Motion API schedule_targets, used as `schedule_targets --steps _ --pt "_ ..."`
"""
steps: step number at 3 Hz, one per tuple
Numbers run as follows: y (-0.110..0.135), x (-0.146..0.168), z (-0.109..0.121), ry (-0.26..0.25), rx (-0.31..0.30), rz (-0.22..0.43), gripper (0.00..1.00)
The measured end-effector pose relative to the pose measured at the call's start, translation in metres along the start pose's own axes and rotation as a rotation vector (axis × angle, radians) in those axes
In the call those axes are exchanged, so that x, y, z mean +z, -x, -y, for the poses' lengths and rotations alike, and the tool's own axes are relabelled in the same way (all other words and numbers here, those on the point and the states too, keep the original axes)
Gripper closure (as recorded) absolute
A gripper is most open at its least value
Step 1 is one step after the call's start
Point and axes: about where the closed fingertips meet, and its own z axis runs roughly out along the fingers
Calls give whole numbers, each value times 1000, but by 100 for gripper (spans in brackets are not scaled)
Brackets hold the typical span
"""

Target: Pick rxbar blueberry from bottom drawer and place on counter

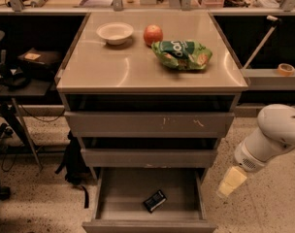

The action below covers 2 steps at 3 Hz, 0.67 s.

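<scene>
A white bowl (pixel 115 32) sat just left of a red apple (pixel 153 34), and a crinkled green snack bag (pixel 182 55) lay close beside the apple on its right, nearer the front. A roll of tape (pixel 285 69) rested on the ledge (pixel 264 74) at the right, and a black bag (pixel 72 161) slumped on the speckled floor (pixel 36 203) at the left.

my arm (pixel 276 132) is a rounded white shell with a grey joint ring; my gripper (pixel 231 182), pale cream, hangs low right.
</scene>
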Motion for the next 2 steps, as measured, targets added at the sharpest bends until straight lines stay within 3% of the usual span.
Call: schedule_targets --steps 1,2 --pt "0 0 0 0 0 0 0" --pt "5 38 -4 65 -21 39 0"
